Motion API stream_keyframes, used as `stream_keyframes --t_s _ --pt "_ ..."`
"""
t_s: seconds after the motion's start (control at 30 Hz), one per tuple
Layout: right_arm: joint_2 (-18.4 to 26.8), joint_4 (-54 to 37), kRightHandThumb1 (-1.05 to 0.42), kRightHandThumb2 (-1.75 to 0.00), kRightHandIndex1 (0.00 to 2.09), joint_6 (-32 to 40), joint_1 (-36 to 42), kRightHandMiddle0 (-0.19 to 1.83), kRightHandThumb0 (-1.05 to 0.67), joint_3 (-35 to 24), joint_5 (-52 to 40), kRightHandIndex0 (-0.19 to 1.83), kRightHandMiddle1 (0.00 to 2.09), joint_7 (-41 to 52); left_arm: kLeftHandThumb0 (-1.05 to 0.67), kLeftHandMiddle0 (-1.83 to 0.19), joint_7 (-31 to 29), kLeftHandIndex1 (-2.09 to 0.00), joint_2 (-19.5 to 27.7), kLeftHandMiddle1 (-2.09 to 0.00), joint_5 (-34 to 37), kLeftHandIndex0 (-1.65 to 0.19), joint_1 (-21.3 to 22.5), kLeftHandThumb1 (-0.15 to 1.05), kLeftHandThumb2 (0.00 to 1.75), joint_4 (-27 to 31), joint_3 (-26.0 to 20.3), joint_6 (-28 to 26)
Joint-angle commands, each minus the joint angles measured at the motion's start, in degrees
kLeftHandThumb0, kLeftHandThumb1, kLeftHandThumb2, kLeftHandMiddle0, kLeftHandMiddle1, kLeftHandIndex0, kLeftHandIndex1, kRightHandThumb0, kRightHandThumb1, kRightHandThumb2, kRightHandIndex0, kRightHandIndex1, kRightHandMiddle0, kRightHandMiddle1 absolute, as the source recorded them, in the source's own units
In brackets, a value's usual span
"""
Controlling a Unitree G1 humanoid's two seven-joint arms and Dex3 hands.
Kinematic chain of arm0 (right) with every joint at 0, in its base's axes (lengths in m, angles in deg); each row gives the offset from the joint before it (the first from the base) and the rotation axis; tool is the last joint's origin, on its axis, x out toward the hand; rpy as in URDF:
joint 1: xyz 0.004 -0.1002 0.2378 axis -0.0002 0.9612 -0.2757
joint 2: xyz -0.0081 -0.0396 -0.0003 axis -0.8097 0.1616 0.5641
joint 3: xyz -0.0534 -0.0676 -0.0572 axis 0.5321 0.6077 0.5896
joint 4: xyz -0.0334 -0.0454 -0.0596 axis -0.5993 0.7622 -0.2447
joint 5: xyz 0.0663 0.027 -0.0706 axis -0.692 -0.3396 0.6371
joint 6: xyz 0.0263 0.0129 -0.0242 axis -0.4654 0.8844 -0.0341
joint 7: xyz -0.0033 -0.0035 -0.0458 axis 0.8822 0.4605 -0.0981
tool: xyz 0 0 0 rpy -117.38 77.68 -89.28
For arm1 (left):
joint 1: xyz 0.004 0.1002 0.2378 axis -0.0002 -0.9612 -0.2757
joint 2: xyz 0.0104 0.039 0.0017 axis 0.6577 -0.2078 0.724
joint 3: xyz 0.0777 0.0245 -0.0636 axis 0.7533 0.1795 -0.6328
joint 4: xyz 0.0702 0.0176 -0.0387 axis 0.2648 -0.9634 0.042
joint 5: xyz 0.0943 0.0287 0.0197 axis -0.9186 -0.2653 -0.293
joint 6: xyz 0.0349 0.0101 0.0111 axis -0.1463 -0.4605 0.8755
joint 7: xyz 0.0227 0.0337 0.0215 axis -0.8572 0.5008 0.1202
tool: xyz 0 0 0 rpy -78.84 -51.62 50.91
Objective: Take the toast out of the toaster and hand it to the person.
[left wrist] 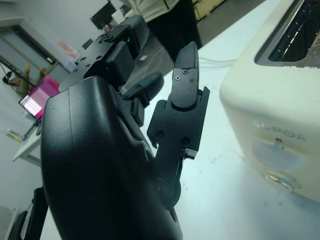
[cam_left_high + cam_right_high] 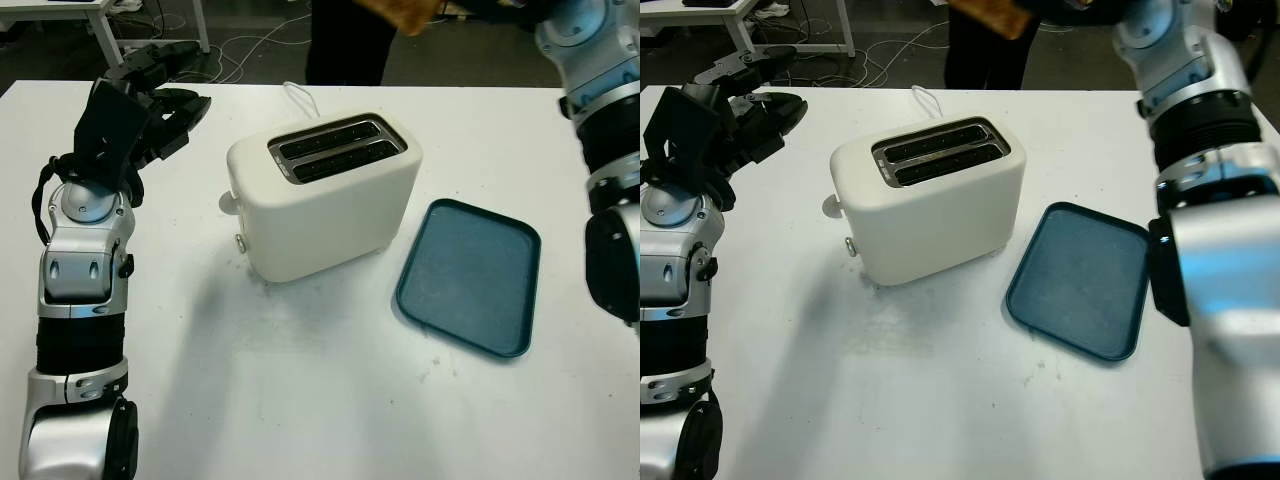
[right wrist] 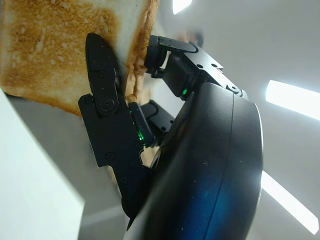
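- Gripping the toast [image 3: 60,45], the right hand [image 3: 200,165] has one finger [image 3: 102,105] across its browned face and others behind its edge; in the head views the slice [image 2: 990,15] is high beyond the bench's far edge, in front of the person [image 2: 990,50].
- Both slots of the toaster [image 2: 320,195] look empty, so my judgement is that extraction is done and only the handover is left.
- No receiving hand of the person can be made out, so opening the fingers now could drop the slice to the floor.
- The grip sits near one edge of the toast; a hard squeeze could crack or crumble it, and a loose one could let it pivot and slip.
- A dark tray [image 2: 470,275] lies on the bench [image 2: 300,400] just beside the toaster, well short of the toast, so it would not catch a fall.
- The left hand [image 2: 165,105] hovers open to the toaster's left, holding nothing and clear of the handover.
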Motion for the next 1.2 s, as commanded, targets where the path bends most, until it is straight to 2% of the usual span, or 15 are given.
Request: stream_keyframes --t_s 0.0,0.2,0.23,0.27,0.4,0.6,0.63,0.67,0.73,0.77,0.8,0.9,1.0,1.1,1.17 --pt "0.63 2.17 -0.92 -0.44 1.74 2.17 -0.99 0.69 -0.45 -0.63 -0.89 0.95 1.65 -1.78 -0.24 -0.25 0.07 -0.23 0.20 -0.94 0.02 -0.51 -0.20 0.92 0.22 0.62 -0.13 -0.34" --pt "1.26 5.26 -0.92 -0.37 1.75 4.47 1.40 0.85 -0.42 -2.90 -3.47 1.10 1.73 -3.84 -0.24 -0.26 0.03 -0.24 0.20 -0.96 -0.19 -0.52 -0.14 0.92 0.21 0.23 0.06 0.28" --pt "1.23 5.53 -0.92 -0.35 1.62 4.67 1.94 0.86 -0.39 -2.98 -3.60 1.05 1.48 -4.15 -0.24 -0.26 -0.01 -0.24 0.22 -0.96 -0.16 -0.51 -0.13 0.92 0.21 0.23 0.06 0.22" --pt "0.80 5.76 -0.92 -0.35 1.60 5.81 2.47 0.88 -0.39 -3.00 -3.68 1.03 1.38 -4.70 -0.24 -0.26 -0.13 -0.24 0.27 -0.96 -0.11 -0.51 -0.17 0.92 0.21 0.14 0.04 0.37" --pt "-1.63 6.32 -0.92 -0.37 1.74 6.82 4.92 0.75 -0.35 -5.58 -6.81 0.96 1.70 -4.53 -0.25 -0.25 -0.06 -0.25 0.16 -0.96 -0.09 -0.51 -0.25 0.92 0.21 0.11 0.01 0.34" --pt "-4.98 7.41 -0.92 -0.30 1.75 9.74 7.73 0.60 -0.26 -5.09 -7.25 0.83 1.69 -5.70 -0.24 -0.25 0.16 -0.25 -0.13 -0.96 0.06 -0.50 -0.27 0.92 0.21 0.36 -0.08 -0.14" --pt "-5.55 7.40 -0.92 -0.28 1.75 9.58 8.26 0.64 -0.25 -5.42 -7.74 0.78 1.50 -5.50 -0.24 -0.25 0.26 -0.25 -0.16 -0.96 0.02 -0.50 -0.28 0.92 0.21 0.44 -0.10 -0.24" --pt "-6.06 7.43 -0.92 -0.29 1.50 9.87 8.61 0.71 -0.25 -5.60 -8.04 0.72 1.06 -5.45 -0.24 -0.25 0.37 -0.25 -0.16 -0.96 -0.06 -0.50 -0.30 0.92 0.21 0.55 -0.08 -0.38" --pt "-6.80 7.60 -0.92 -0.30 1.33 10.63 9.23 0.88 -0.27 -5.03 -7.73 0.68 0.60 -4.58 -0.24 -0.25 0.46 -0.26 -0.10 -0.95 -0.15 -0.50 -0.41 0.92 0.20 0.70 -0.08 -0.45" --pt "-6.99 7.72 -0.92 -0.33 1.57 10.73 9.62 0.85 -0.25 -4.19 -6.95 0.60 0.76 -4.32 -0.24 -0.25 0.44 -0.26 -0.07 -0.95 -0.14 -0.50 -0.48 0.92 0.20 0.72 -0.11 -0.39" --pt "-7.13 7.80 -0.92 -0.32 1.65 10.80 9.90 0.80 -0.23 -3.58 -6.45 0.58 0.87 -4.09 -0.24 -0.25 0.42 -0.26 -0.03 -0.95 -0.16 -0.50 -0.55 0.92 0.20 0.73 -0.13 -0.31" --pt "-7.78 8.01 -0.92 -0.31 1.74 10.80 10.73 0.62 -0.24 -3.32 -6.83 0.56 1.20 -3.41 -0.24 -0.25 0.26 -0.26 0.09 -0.95 -0.13 -0.49 -0.63 0.92 0.20 0.80 -0.13 -0.28" --pt "-8.21 8.21 -0.92 -0.31 1.74 10.48 11.57 0.68 -0.20 -3.48 -7.17 0.57 1.05 -3.40 -0.23 -0.25 0.31 -0.26 -0.06 -0.94 0.12 -0.49 -0.53 0.92 0.21 1.00 -0.24 -0.87" --pt "-8.08 8.23 -0.92 -0.34 1.74 10.02 11.81 0.53 -0.18 -3.78 -7.49 0.57 1.34 -2.85 -0.23 -0.25 0.45 -0.26 -0.21 -0.94 0.21 -0.48 -0.48 0.92 0.21 1.07 -0.32 -1.19" --pt "-7.90 8.21 -0.92 -0.33 1.75 10.13 11.59 0.57 -0.18 -3.50 -7.18 0.57 1.29 -2.61 -0.23 -0.25 0.35 -0.27 -0.14 -0.94 0.11 -0.48 -0.59 0.92 0.21 0.93 -0.27 -0.71"
